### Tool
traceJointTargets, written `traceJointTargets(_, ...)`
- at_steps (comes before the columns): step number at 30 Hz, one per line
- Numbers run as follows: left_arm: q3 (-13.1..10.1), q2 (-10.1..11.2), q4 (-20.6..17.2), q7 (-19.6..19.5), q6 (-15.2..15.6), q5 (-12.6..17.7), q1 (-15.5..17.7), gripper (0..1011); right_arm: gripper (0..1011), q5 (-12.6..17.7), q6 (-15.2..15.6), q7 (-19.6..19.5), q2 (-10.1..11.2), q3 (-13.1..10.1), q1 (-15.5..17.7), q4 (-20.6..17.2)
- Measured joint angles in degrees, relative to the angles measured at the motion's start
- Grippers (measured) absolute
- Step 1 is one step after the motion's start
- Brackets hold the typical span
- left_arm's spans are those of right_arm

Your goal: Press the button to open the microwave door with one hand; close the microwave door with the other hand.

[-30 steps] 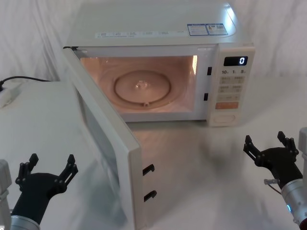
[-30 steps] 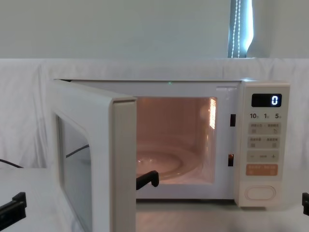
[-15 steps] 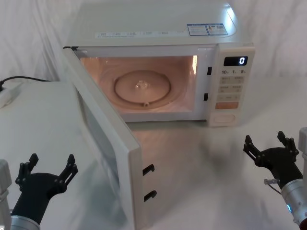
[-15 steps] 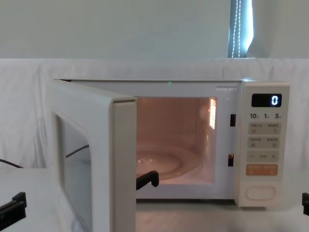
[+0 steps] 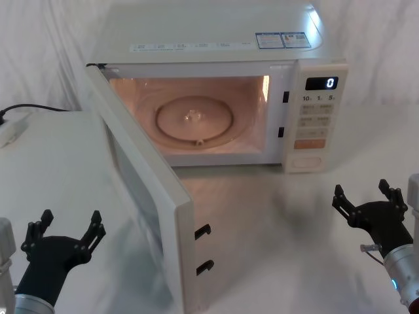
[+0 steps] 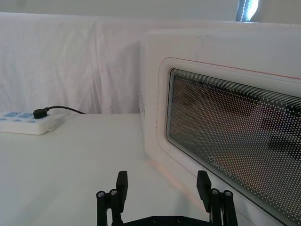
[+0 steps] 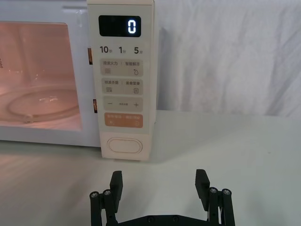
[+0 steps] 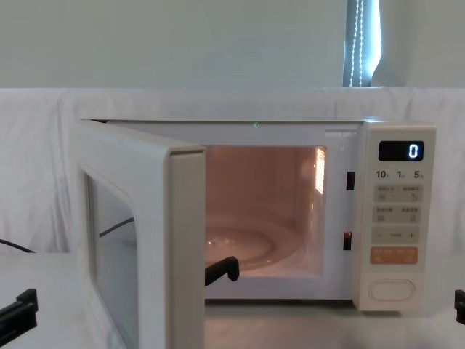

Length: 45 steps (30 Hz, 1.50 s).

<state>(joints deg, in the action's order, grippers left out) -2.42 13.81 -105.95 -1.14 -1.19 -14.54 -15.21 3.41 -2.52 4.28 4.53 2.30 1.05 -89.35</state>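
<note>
microwave door [image 5: 141, 196] swung open | left gripper [image 5: 63, 232] released, table's near-left corner | right gripper [image 5: 368, 198] released, near-right edge | button [image 7: 124, 145] untouched

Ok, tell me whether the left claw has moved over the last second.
No. In the head view the left claw sits at the same spot beside the open microwave door, lower left of the door's front edge, fingers spread.

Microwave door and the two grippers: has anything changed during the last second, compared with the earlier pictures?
Nothing has visibly changed. The microwave door stands wide open as before, the left gripper is open and low beside it, and the right gripper is open, in front of the button.
</note>
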Motion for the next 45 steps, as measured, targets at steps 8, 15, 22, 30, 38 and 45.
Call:
traceJointTargets(8, 0.00, 0.00, 0.00, 0.00, 0.00, 0.00, 0.00, 788, 1002, 0.00, 0.00, 0.00, 0.00, 0.00, 0.00, 0.00)
traceJointTargets(15, 0.00, 0.00, 0.00, 0.00, 0.00, 0.00, 0.00, 550, 1002, 0.00, 0.00, 0.00, 0.00, 0.00, 0.00, 0.00)
traceJointTargets(22, 0.00, 0.00, 0.00, 0.00, 0.00, 0.00, 0.00, 322, 1002, 0.00, 0.00, 0.00, 0.00, 0.00, 0.00, 0.00)
traceJointTargets(30, 0.00, 0.00, 0.00, -0.01, 0.00, -0.01, 0.00, 46, 1002, 0.00, 0.00, 0.00, 0.00, 0.00, 0.00, 0.00)
traceJointTargets(38, 2.30, -0.12, -4.76, -2.62, 2.60, -2.19, -3.09, 0, 1002, 0.00, 0.00, 0.01, 0.00, 0.00, 0.00, 0.00)
traceJointTargets(45, 4.15, 0.37, -9.42, -6.26, 4.93, -5.45, -4.25, 0, 1002, 0.00, 0.00, 0.00, 0.00, 0.00, 0.00, 0.00)
